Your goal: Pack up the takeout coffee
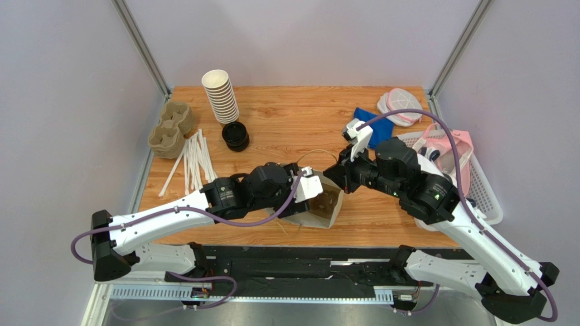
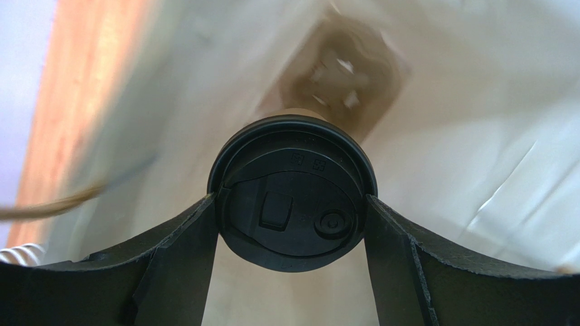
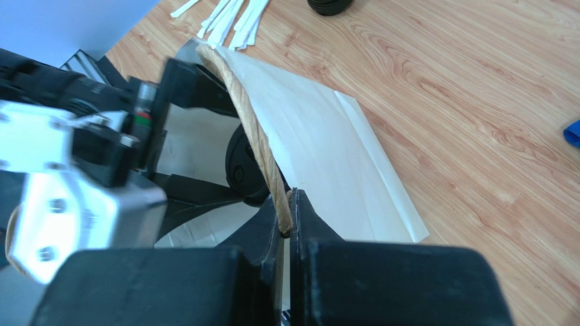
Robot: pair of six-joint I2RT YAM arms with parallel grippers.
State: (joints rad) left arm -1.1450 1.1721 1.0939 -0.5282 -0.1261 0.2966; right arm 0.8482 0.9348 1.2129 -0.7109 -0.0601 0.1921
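Observation:
The takeout coffee (image 2: 293,193) shows from above as a round black lid. My left gripper (image 2: 293,204) is shut on it, one finger on each side of the lid, and holds it inside the mouth of a white paper bag (image 2: 476,136) with a brown bottom. In the top view the left gripper (image 1: 308,185) is at the opening of the bag (image 1: 325,209), which stands upright near the table's front edge. My right gripper (image 3: 288,207) is shut on the bag's twisted paper handle (image 3: 255,129) and holds it up. The lid (image 3: 239,168) shows behind the handle. The brown cup body is hidden.
A stack of white-rimmed cups (image 1: 220,95) and a stack of loose black lids (image 1: 235,136) stand at the back left. Cardboard cup carriers (image 1: 170,128) and white paper sticks (image 1: 194,159) lie at the left. A white basket (image 1: 485,193) and a blue item (image 1: 378,123) are at the right.

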